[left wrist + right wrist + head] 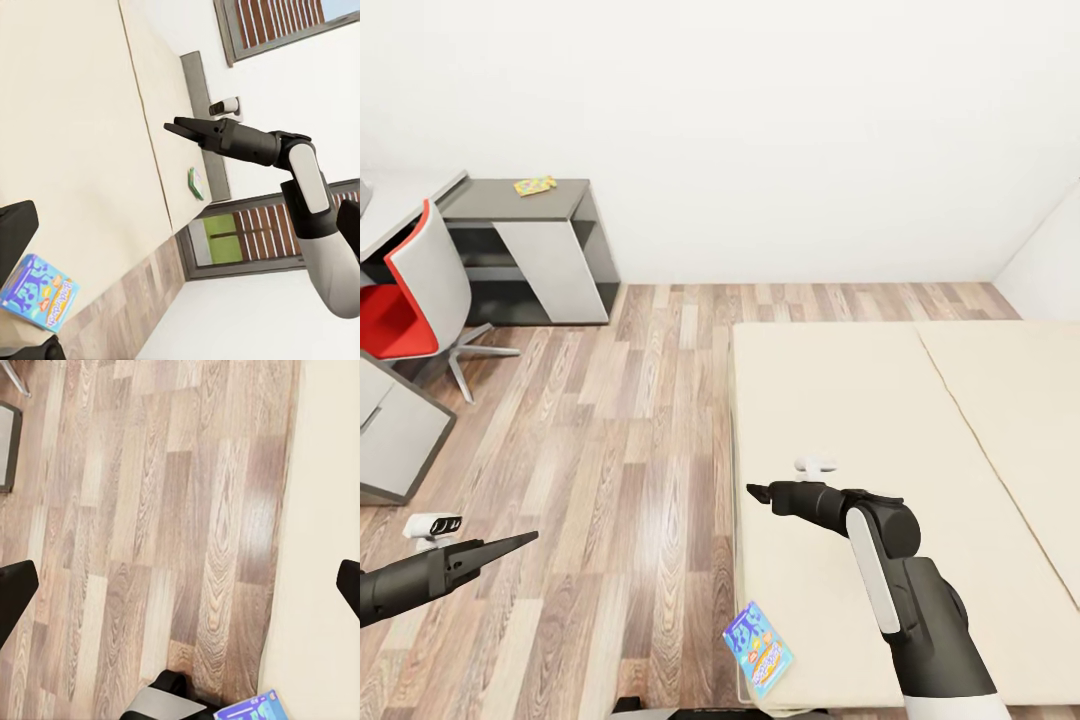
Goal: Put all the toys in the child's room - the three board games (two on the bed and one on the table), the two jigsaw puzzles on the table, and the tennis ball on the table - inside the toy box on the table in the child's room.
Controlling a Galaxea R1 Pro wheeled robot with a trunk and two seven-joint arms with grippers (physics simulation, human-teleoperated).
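Wide cream-beige bed (880,420) beside wood-plank floor (610,450); grey desk (510,200) carries one jigsaw-patterned square (535,185). One blue board-game carton (757,648) lies at the bed's near corner, a second, green-edged carton (196,183) at its far edge. Right gripper (758,491), jaws apart and empty, must descend to the blue carton: the fetching step. Left gripper (525,540): empty.

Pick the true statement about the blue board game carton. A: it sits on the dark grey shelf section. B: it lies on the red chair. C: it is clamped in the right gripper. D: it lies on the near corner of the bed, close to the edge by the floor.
D: the blue game carton lies flat on the bed at its near corner, clear of the right gripper.
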